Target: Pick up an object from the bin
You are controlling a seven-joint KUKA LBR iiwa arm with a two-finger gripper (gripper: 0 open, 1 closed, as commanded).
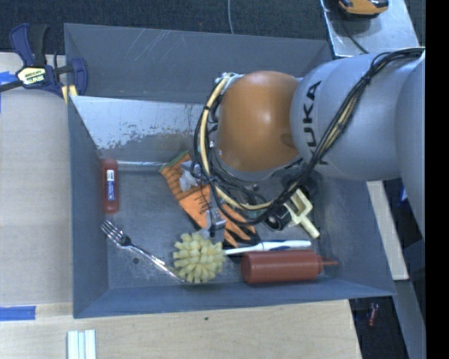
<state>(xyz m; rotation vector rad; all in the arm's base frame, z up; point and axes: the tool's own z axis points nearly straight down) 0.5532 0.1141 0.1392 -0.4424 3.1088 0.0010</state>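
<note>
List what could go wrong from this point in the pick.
1. Crowding: under the arm's orange-covered wrist, the orange-and-black work glove and the yellow bristly brush with the white handle lie close together, so a grasp may catch two things or slip off.
2. Snagging: the cables looped below the wrist hang near the cream plastic piece and might hook it.

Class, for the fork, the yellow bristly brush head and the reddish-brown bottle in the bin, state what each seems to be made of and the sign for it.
Fork: likely metal, polished; it is grey with bright glints.
Yellow brush head: probably plastic or foam bristles, matte; stubby spikes stick out all round.
Reddish-brown bottle: probably plastic, smooth and slightly glossy, with a moulded nozzle.
</note>
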